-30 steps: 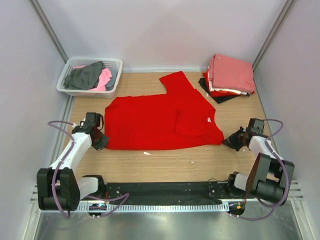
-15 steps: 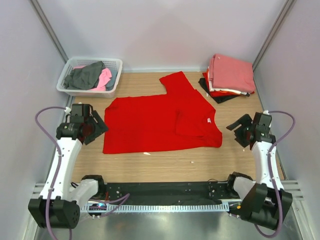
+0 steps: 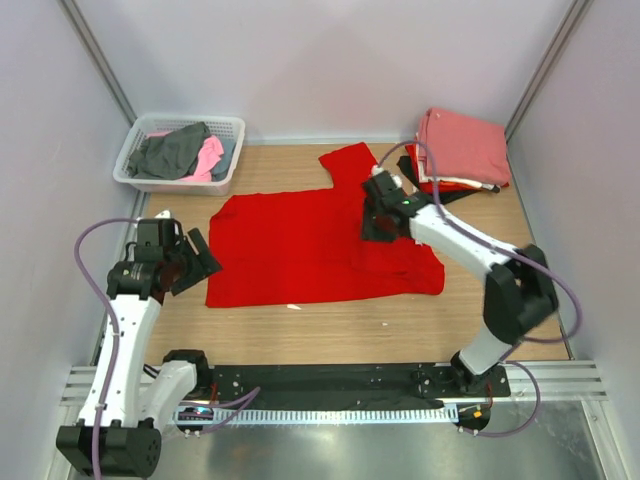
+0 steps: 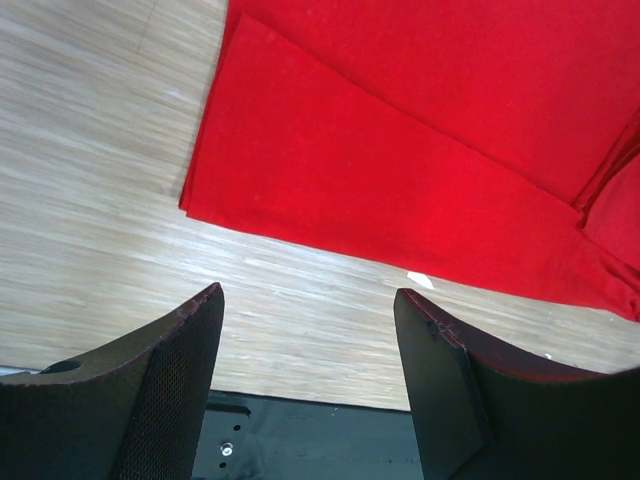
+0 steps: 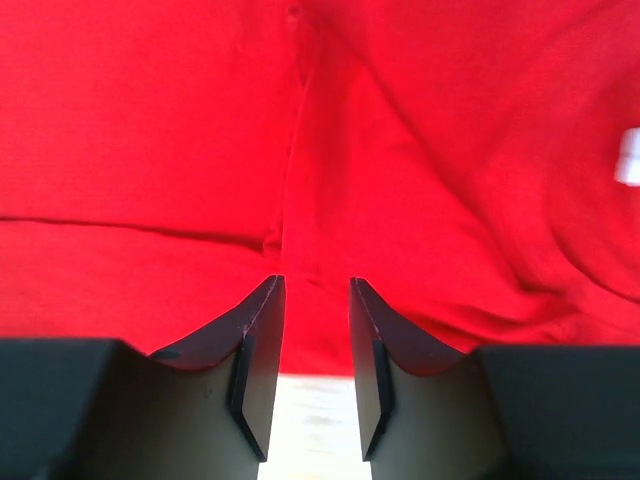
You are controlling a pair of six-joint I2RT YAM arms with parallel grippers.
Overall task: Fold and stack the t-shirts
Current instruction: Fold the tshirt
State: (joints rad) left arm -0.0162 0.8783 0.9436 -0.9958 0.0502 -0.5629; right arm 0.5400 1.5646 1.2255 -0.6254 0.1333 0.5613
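Note:
A bright red t-shirt [image 3: 290, 250] lies flat across the middle of the wooden table, one sleeve pointing to the back and its right part folded over. My right gripper [image 3: 373, 220] hovers low over that folded part. In the right wrist view its jaws [image 5: 316, 285] stand a narrow gap apart with the red cloth [image 5: 150, 120] beyond them and nothing pinched; a white neck label [image 5: 628, 157] shows at the right. My left gripper [image 3: 193, 262] sits just off the shirt's front left corner [image 4: 400, 130], open wide [image 4: 310, 290] over bare wood.
Folded t-shirts [image 3: 460, 150], salmon-pink on top of red and black, are stacked at the back right. A white lattice basket [image 3: 228, 172] at the back left holds grey and pink tees. Small white scraps [image 3: 293, 307] lie near the shirt's front edge.
My right arm swung in from the table's right edge onto the shirt's folded part, opening and then narrowing its jaws. My left gripper opened and rose from the shirt's edge.

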